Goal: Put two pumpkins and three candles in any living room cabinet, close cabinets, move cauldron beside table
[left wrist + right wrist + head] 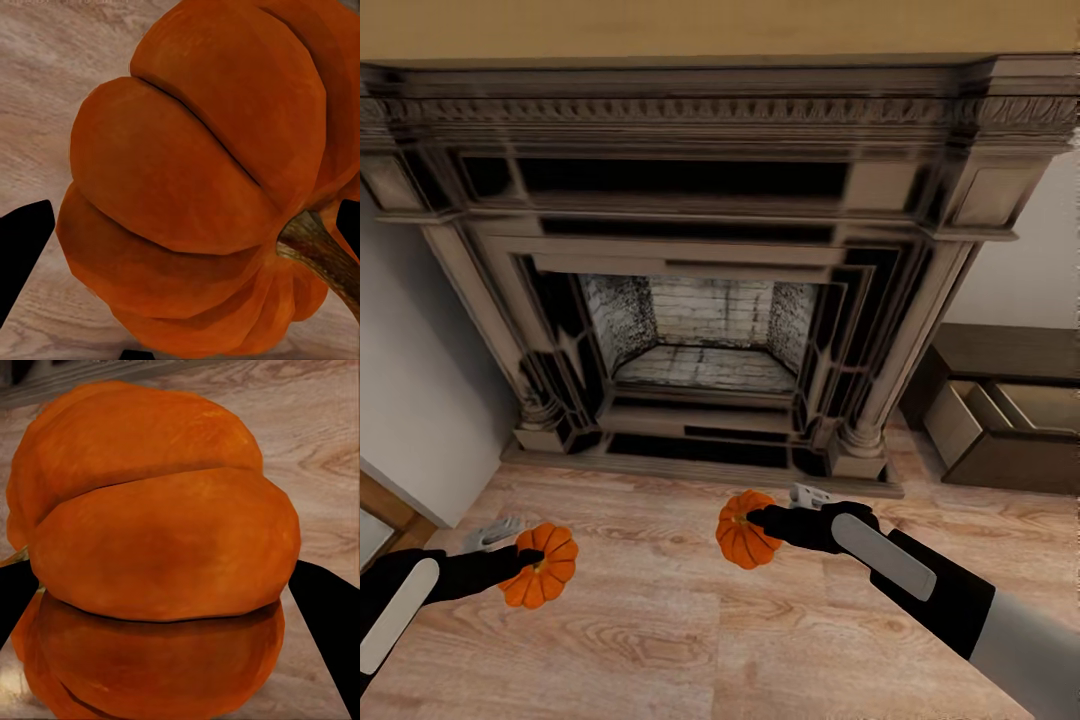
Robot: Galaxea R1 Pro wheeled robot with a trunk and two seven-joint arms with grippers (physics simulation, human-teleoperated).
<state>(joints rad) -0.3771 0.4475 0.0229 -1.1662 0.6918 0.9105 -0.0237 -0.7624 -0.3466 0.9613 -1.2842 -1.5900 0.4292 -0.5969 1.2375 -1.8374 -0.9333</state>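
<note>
Presently we face a large carved fireplace (705,300) across a pale wood floor (660,640). To its right stands the low dark-brown cabinet (1000,352), with a drawer (1000,425) pulled out and its beige interior showing nothing inside, as far as the head view reveals.

Progress, by our judgement: both pumpkins are in hand but neither is stowed. Candles and cauldron are yet to be dealt with, and the drawer has yet to be shut. The task is at an early stage.

Both arms reach forward, low over the floor. Our right gripper (765,520) has its jaws pinching the right pumpkin (743,530), carried clear of the floor ahead of the hearth. Our left gripper (525,555) likewise has its jaws pinching the left pumpkin (540,566); its stem (319,251) shows in the left wrist view.
</note>
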